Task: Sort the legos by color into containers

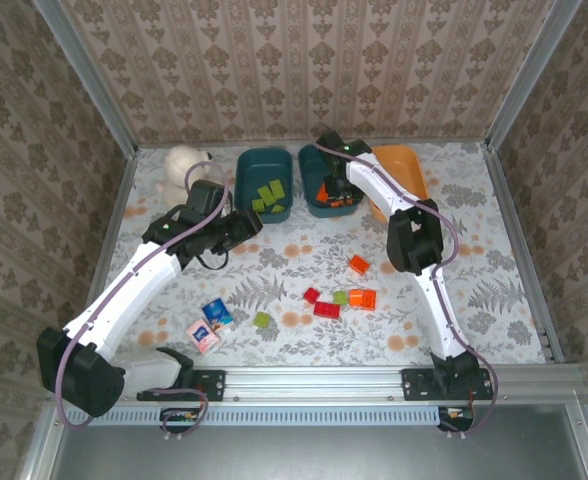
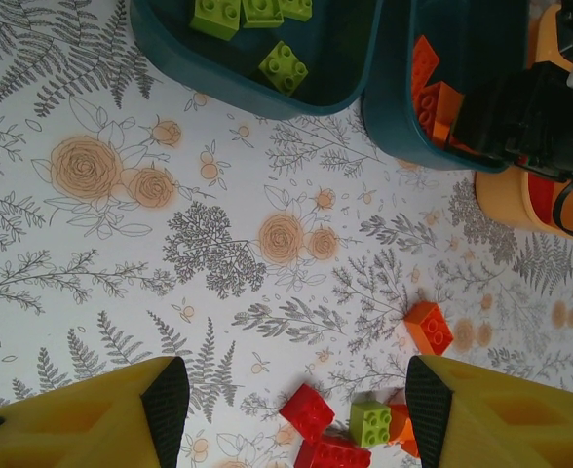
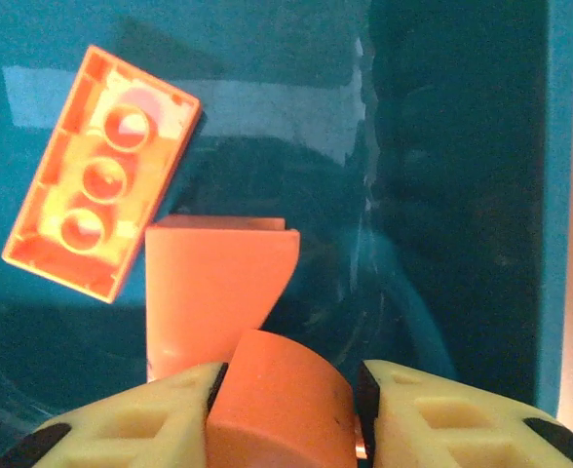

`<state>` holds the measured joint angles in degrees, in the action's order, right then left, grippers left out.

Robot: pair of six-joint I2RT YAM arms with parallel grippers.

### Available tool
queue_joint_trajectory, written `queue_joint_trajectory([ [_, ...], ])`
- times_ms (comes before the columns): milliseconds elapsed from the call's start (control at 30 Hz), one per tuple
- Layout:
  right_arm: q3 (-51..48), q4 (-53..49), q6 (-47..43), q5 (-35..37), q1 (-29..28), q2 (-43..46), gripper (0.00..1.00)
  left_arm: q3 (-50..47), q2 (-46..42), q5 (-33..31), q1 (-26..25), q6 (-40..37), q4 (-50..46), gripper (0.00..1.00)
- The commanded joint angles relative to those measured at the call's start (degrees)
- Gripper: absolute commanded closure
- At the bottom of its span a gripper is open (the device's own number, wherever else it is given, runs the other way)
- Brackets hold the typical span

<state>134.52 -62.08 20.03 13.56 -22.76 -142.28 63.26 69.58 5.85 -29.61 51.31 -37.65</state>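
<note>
At 6 o'clock on desk (image 1: 454, 300): loose legos (image 1: 326, 308), unsorted. At 10 o'clock: left hand (image 2: 294, 395) open, empty. At 12 o'clock: right hand (image 3: 291, 385) gripping orange lego (image 3: 279, 414) above teal tub (image 3: 442, 146) floor. Risk on release: sticking to hand, bouncing out.

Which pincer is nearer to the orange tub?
Right. The right pincer is inside the teal tub beside the orange tub; the left pincer hovers over the table, before the other teal tub.
</note>
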Motion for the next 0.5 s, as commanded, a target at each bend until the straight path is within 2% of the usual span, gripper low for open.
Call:
queue_joint_trajectory([
  [0,4.3,-4.0,0.7,-0.5,0.2,-1.3,0.48,0.6,-1.0,0.5,-0.2,-1.3,0.1,0.36],
  [67,5.2,-4.1,0.6,-0.6,0.2,-0.5,0.42,0.7,-1.5,0.2,-0.2,-1.4,-0.1,0.36],
  [167,5.8,-3.5,0.6,-0.5,0.2,2.6,0.39,0.9,-1.8,0.1,-0.2,-1.6,-0.5,0.36],
  [333,7.2,-2.5,0.0,-0.7,-0.1,9.8,0.38,1.2,-2.1,-0.1,-0.1,-2.1,-1.2,0.36],
  [467,3.3,1.7,-1.9,-2.3,-1.2,19.4,0.38,2.2,-2.3,-0.1,0.1,-3.2,-2.7,0.36],
])
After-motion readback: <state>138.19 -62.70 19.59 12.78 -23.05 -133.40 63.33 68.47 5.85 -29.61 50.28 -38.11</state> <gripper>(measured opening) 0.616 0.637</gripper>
